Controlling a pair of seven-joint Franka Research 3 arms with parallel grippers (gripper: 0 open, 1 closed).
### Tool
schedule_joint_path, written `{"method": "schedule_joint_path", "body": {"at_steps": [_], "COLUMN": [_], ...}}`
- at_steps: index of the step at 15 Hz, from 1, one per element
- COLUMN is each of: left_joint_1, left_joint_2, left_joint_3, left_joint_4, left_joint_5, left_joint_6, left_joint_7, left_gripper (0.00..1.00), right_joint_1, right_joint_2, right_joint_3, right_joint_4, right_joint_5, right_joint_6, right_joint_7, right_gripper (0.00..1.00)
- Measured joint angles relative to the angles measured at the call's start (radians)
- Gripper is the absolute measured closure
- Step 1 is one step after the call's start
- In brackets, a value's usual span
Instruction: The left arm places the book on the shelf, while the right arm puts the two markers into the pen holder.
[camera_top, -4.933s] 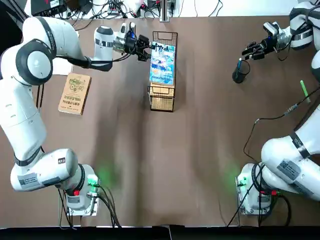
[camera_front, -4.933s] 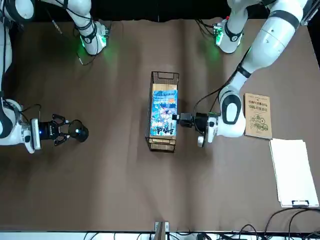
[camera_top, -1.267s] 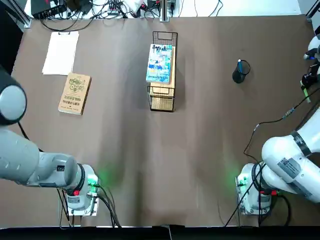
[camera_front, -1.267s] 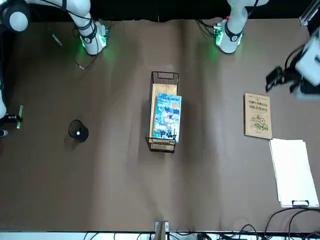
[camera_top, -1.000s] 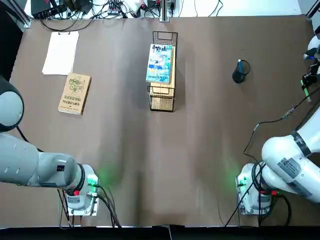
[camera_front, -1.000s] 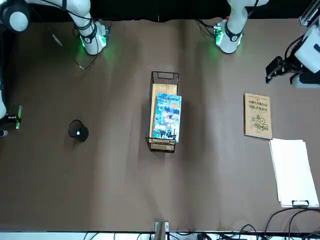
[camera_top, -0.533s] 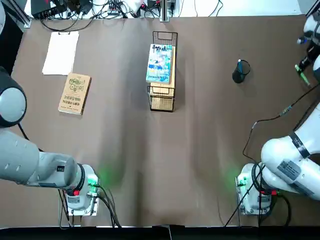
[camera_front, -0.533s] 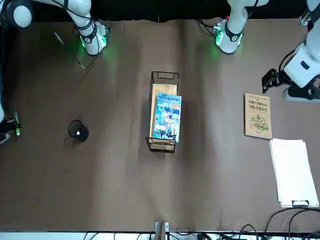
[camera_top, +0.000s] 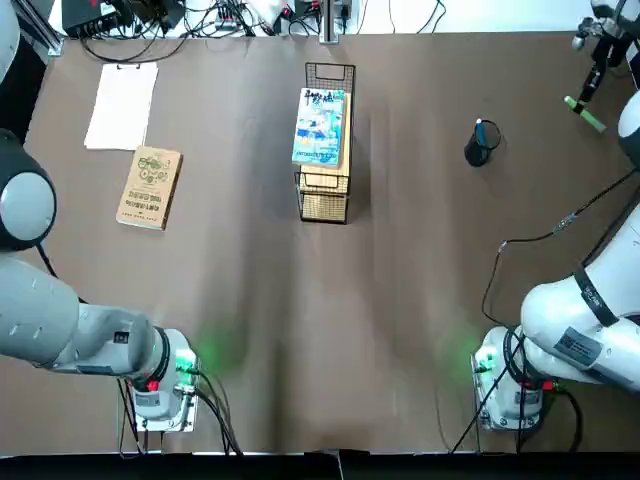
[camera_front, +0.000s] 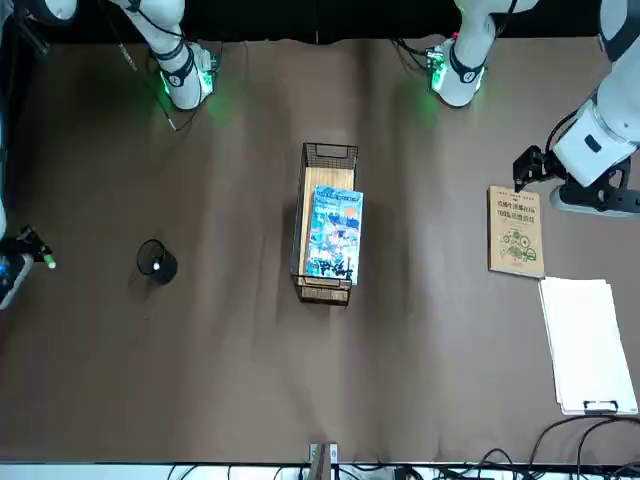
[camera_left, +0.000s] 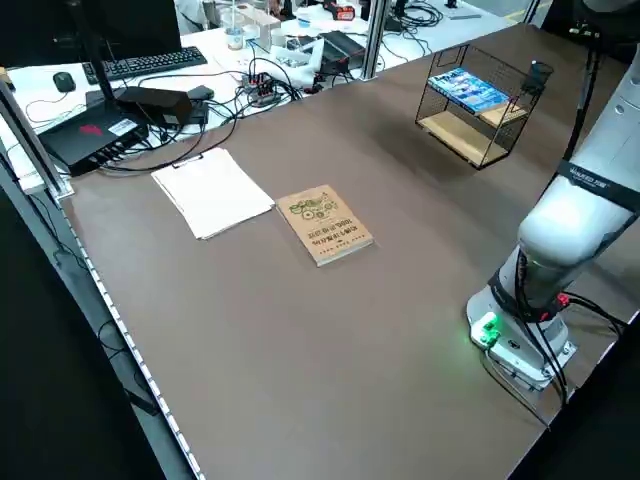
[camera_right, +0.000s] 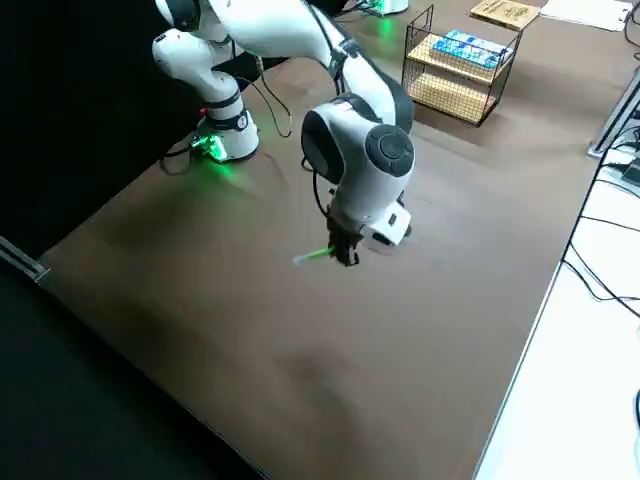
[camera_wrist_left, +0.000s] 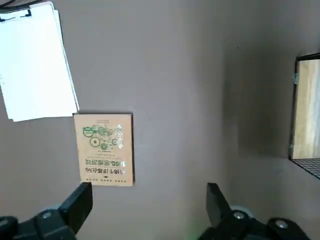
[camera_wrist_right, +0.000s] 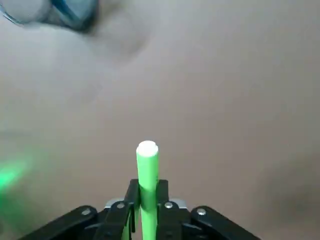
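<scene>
The light blue book (camera_top: 320, 127) lies on the wooden top of the black wire shelf (camera_top: 325, 198), also seen in the front view as book (camera_front: 334, 232) on shelf (camera_front: 325, 158). The black pen holder (camera_top: 480, 145) stands upright with the blue marker (camera_top: 480, 127) inside it. My right gripper (camera_wrist_right: 146, 200) is shut on the green marker (camera_wrist_right: 147, 167), held in the air far right of the holder (camera_top: 585, 112). My left gripper (camera_wrist_left: 147, 200) is open and empty, high above the tan book, beside its upper edge in the front view (camera_front: 527, 168).
A tan kraft-cover book (camera_top: 149, 187) and a white paper sheet on a clipboard (camera_top: 122, 104) lie at the table's left side. Cables trail along the far edge and by the right arm's base (camera_top: 510, 395).
My right gripper has lifted the green marker and carried it toward the far right corner, away from its base. The left gripper has moved a long way toward the tan book.
</scene>
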Motion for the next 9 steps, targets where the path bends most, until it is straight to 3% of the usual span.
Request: {"method": "schedule_joint_path", "body": {"at_steps": [9], "left_joint_1": [0.002], "left_joint_2": [0.002], "left_joint_3": [0.001], "left_joint_4": [0.000], "left_joint_5": [-0.004], "left_joint_6": [0.021], "left_joint_7": [0.013], "left_gripper": [0.00], "right_joint_1": [-0.006], "right_joint_2": [-0.004], "right_joint_3": [0.006], "right_joint_4": [-0.009], "right_joint_5": [0.559], "right_joint_6": [-0.297], "right_joint_7": [-0.012], "right_gripper": [0.82]}}
